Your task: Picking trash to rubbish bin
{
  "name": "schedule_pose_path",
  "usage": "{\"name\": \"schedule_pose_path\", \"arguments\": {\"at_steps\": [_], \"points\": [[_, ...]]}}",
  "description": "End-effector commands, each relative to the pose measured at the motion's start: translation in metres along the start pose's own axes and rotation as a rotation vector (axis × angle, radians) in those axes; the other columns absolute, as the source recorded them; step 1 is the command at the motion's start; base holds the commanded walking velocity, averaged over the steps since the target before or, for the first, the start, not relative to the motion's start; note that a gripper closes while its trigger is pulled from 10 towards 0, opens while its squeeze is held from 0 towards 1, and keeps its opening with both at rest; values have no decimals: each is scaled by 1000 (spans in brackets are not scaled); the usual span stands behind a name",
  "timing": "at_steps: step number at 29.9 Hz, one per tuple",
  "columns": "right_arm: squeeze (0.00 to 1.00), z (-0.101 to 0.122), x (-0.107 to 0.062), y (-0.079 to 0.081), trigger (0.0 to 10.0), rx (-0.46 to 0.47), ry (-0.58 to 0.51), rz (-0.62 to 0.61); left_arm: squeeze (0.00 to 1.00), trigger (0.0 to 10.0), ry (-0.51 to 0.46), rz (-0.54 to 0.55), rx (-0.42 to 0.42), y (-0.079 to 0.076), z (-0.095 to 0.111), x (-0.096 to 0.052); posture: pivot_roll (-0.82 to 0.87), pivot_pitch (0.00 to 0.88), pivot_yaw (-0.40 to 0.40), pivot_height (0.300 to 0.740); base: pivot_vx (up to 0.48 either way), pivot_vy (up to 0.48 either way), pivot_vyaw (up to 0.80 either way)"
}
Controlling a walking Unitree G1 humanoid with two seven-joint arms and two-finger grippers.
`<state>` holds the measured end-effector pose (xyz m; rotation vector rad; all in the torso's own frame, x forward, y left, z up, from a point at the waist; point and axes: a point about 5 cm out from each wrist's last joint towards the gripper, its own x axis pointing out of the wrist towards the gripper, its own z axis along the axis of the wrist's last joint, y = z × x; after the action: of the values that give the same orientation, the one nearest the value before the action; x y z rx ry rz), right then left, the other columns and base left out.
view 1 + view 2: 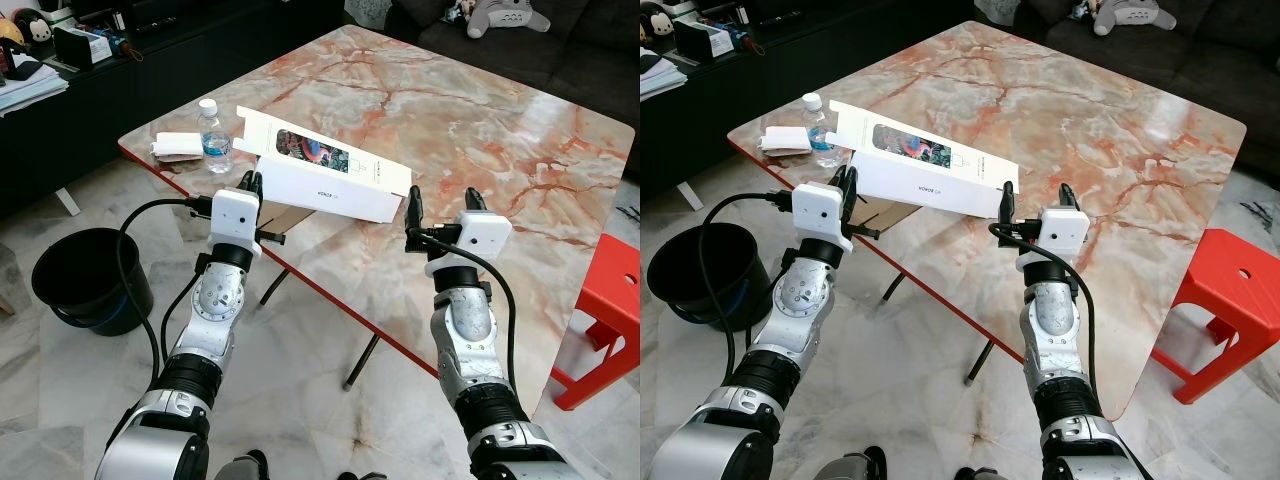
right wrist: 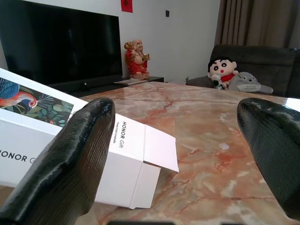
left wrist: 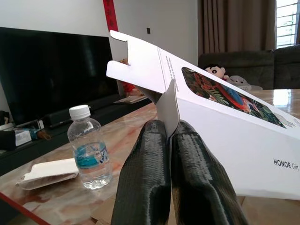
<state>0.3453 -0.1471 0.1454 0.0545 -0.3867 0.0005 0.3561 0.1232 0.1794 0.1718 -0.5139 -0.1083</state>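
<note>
A long white Honor gift box [image 1: 330,180] lies at the near edge of the marble table [image 1: 480,120], its end flaps open. My left gripper [image 1: 251,184] is at the box's left end. In the left wrist view it [image 3: 169,129] is shut, with the box's side flap [image 3: 168,105] pinched between its tips. At the box's right end my right gripper [image 1: 443,203] is open. The box's open end flap [image 2: 159,150] lies just inside its left finger [image 2: 75,164]. A small water bottle [image 1: 214,138] and a white packet [image 1: 178,146] stand to the left of the box near the table's left corner.
A black bucket [image 1: 90,280] sits on the floor to the left, below the table corner. A red stool [image 1: 605,310] stands at the right. A brown cardboard piece [image 1: 875,210] lies under the box. A TV cabinet [image 1: 60,60] and a sofa with plush toys [image 1: 505,15] line the back.
</note>
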Motion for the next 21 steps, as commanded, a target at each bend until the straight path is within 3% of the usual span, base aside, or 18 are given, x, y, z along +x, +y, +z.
{"name": "schedule_pose_path", "arguments": {"at_steps": [1,21], "points": [[0,-1,-3,-2,10000,-8,1,-3,0,10000,-14,-12,-9,-3,3,3,144,122,-69,740,0,0,0],[0,-1,-2,-3,10000,-4,8,-9,0,10000,-13,0,-27,-2,3,5,144,136,-72,740,-52,0,0]]}}
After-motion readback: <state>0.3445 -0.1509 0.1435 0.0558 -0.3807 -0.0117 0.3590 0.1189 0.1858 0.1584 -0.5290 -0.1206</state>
